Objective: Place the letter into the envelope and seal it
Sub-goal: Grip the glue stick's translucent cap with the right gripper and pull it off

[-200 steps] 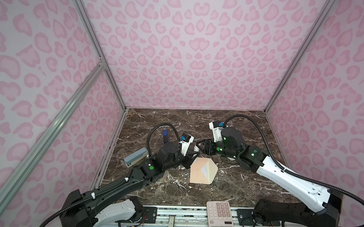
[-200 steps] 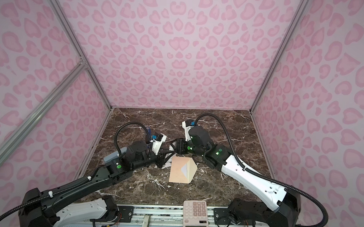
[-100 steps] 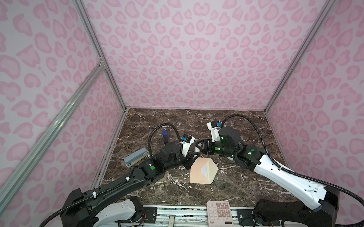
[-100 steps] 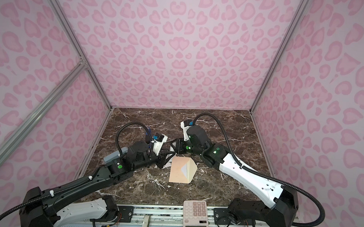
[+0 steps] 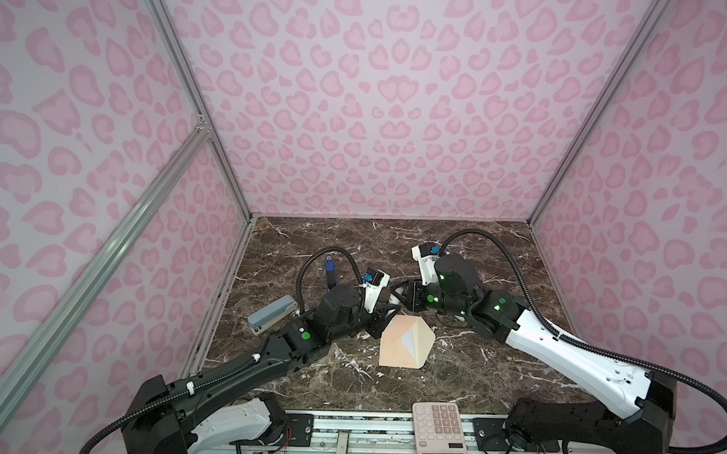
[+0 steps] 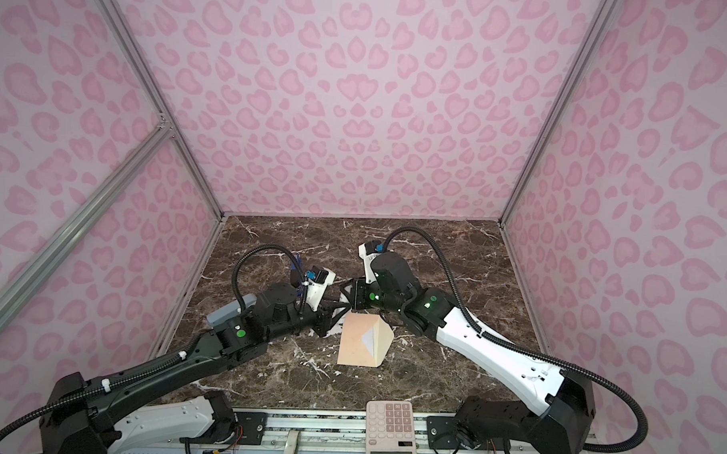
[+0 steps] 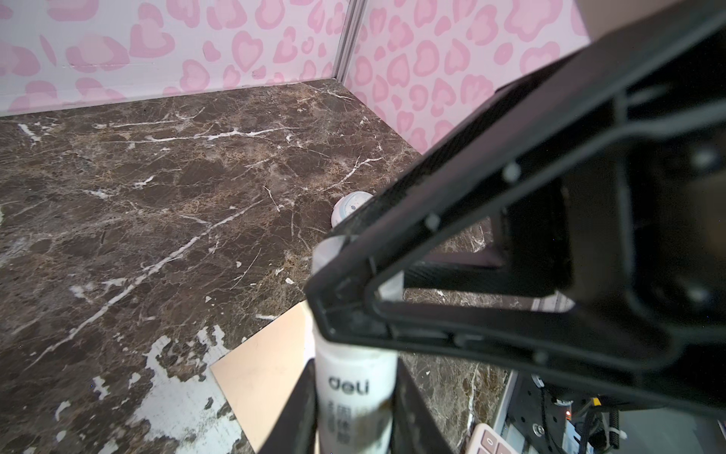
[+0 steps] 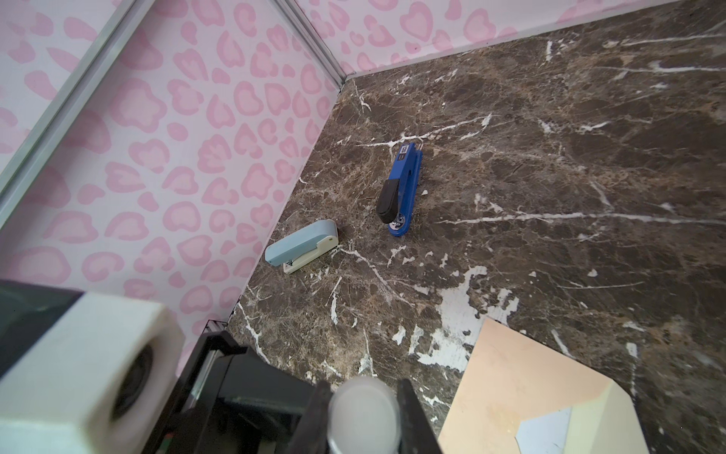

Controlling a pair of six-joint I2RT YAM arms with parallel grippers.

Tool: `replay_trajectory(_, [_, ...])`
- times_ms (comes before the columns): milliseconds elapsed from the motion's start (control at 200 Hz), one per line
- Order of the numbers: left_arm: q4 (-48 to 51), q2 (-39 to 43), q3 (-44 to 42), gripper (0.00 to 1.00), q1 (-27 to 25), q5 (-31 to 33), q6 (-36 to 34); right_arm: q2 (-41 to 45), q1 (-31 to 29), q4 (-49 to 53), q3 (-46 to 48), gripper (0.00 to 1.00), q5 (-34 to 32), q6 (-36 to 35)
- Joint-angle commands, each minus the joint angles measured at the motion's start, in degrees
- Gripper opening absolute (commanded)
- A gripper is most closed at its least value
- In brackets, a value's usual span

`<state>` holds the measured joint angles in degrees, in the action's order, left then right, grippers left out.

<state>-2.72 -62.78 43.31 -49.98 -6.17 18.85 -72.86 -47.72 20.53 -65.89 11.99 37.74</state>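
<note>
1. The left arm (image 5: 265, 357) is stretching forward from its near-left base, high over the marble worktop (image 5: 456, 248), with its wrist bending inward toward the middle.
2. The left tool (image 7: 353, 373) is pinching a white glue stick (image 7: 355, 424) around its body, high over the envelope's far edge.
3. The right arm (image 5: 557, 347) is reaching in from the near-right base, its wrist turning to face the left tool. The two are meeting tip to tip.
4. The right tool (image 8: 363, 397) is squeezing the capped end of the same glue stick, a finger (image 8: 408, 408) lying against each side.
5. The envelope (image 5: 395, 345) is lying flat near the worktop's middle, just in front of both tools, with its cream flap open on the right.
6. The letter (image 5: 408, 341) is sitting inside the envelope, and only a white wedge is showing at the mouth.
7. A blue stapler (image 8: 402, 188) and a pale stapler (image 8: 302, 245) are lying on the worktop's left part, and a calculator (image 5: 442, 436) is resting on the front rail.
</note>
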Motion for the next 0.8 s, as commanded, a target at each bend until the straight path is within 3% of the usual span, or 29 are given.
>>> replay_trajectory(0, [-2.6,-0.5,-0.1,0.24,-0.1,-0.5,-0.1,0.2,-0.1,-0.8,-0.4,0.2,-1.3,-1.1])
replay_trajectory(795, [0.7,-3.7,0.4,0.22,-0.1,-0.2,0.0,0.0,0.1,0.4,-3.5,0.2,-5.2,-4.9])
